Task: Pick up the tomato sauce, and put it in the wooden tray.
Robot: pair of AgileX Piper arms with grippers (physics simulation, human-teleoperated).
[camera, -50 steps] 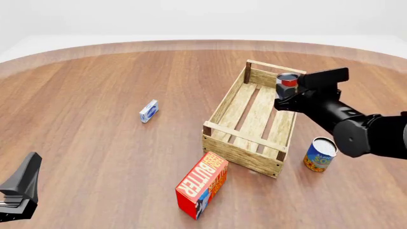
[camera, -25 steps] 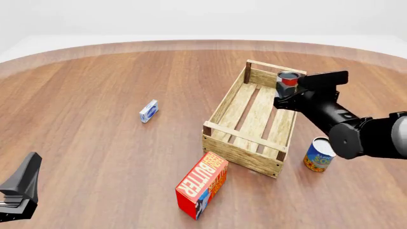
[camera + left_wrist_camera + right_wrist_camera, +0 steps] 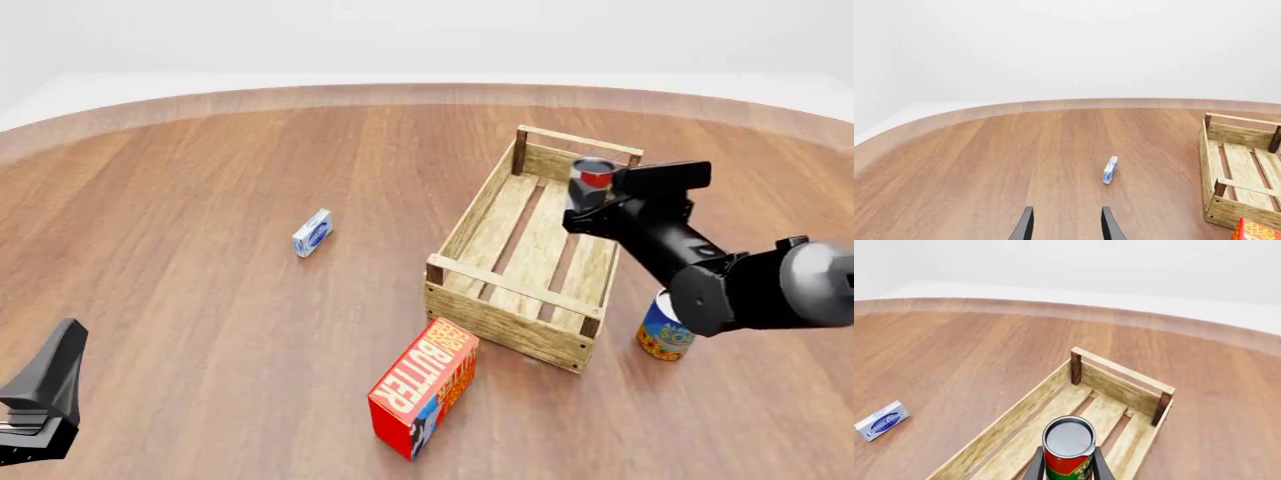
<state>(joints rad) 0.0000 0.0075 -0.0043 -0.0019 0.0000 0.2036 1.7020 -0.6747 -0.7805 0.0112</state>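
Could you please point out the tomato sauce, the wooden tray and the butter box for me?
tomato sauce [image 3: 1068, 436]: right wrist view, on its silver top.
wooden tray [image 3: 510, 327]: front view, on its near end wall.
butter box [image 3: 430, 377]: front view, on its red lettered face.

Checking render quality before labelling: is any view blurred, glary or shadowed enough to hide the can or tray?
Front view: sharp, even light, soft shadows; the right arm hides part of the can, and the tray is clear. Right wrist view: crisp, with a mild sheen on the can's lid and no glare. Left wrist view: sharp; the tray is cut off at the frame edge, and no can shows.
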